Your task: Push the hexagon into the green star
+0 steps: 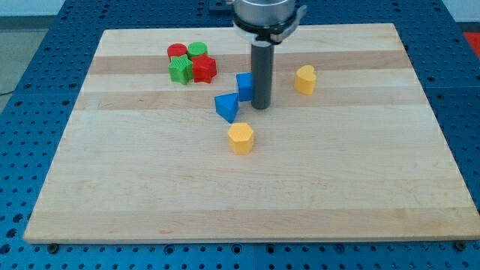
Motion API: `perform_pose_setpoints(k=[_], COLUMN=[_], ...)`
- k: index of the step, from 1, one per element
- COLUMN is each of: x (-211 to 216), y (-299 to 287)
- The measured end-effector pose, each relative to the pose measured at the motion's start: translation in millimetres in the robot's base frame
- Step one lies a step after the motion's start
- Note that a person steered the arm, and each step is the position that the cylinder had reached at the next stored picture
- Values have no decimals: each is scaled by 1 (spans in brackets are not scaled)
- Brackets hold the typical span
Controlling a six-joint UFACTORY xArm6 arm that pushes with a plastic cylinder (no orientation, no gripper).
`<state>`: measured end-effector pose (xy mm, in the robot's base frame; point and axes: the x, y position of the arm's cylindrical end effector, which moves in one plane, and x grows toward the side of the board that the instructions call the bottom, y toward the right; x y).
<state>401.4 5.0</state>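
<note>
Hand: this arm has none, so there is nothing to stand apart or together; it ends in a dark rod whose tip (260,106) rests on the bench (360,187).
Blue block (244,85): just to the view's left of the tip, close against the rod; whether they touch cannot be told.
Blue wedge-like block (226,106): a little farther to the tip's left, at about the tip's level.
Yellow hexagon (241,138): the task's block, below and slightly left of the tip, apart from it and alone.
Yellow block (304,79): up and to the tip's right, shape unclear, out of the way.
Red block (204,69): up and to the tip's left, against the green star.
Green star (180,69): the target, farther left, in a tight cluster with a red cylinder (177,52) and a green cylinder (198,50) behind it.
Risk, approach: the tip is probably on the wrong side of the hexagon; circling to its lower right could knock it off line.
Risk, path: the wedge lies close to the line from hexagon to star, so a straight shove may drag it along or deflect the hexagon.
Risk, arrival: an off-centre push may hit the red block first and scatter the cluster.
</note>
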Motion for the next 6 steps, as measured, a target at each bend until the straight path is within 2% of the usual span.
perform_pose_setpoints(k=[1,3,4,6], x=[-13,-78,-83,1], y=[-38,-50,-50,-44])
